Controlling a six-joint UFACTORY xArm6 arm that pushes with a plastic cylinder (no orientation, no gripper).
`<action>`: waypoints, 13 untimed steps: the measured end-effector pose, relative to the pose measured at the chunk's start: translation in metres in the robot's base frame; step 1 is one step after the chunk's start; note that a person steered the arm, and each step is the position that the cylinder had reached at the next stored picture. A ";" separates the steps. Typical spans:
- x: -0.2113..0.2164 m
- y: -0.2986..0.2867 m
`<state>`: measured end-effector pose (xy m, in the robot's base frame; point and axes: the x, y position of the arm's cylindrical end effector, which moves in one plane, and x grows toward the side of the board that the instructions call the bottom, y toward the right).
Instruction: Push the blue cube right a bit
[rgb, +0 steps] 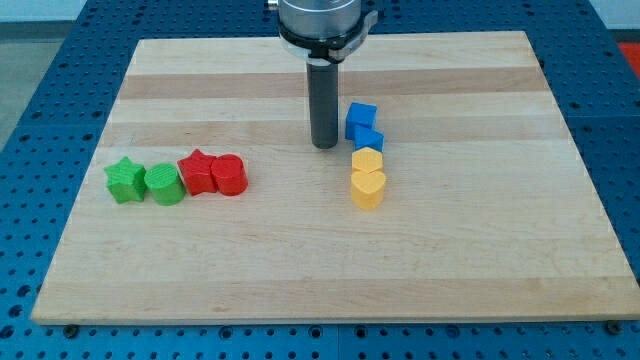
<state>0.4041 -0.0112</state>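
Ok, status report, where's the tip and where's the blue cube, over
My tip sits just to the view's left of the blue cube. A second blue block touches the cube below. Board to the cube's right clear.

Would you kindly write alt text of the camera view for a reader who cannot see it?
My tip rests on a wooden board just left of two touching blue blocks, with two yellow blocks directly below them in one column. Toward the view's left sits a row: green star, green cylinder, red star, red cylinder.
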 end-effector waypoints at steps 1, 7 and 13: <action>0.000 0.004; 0.000 0.012; -0.016 0.023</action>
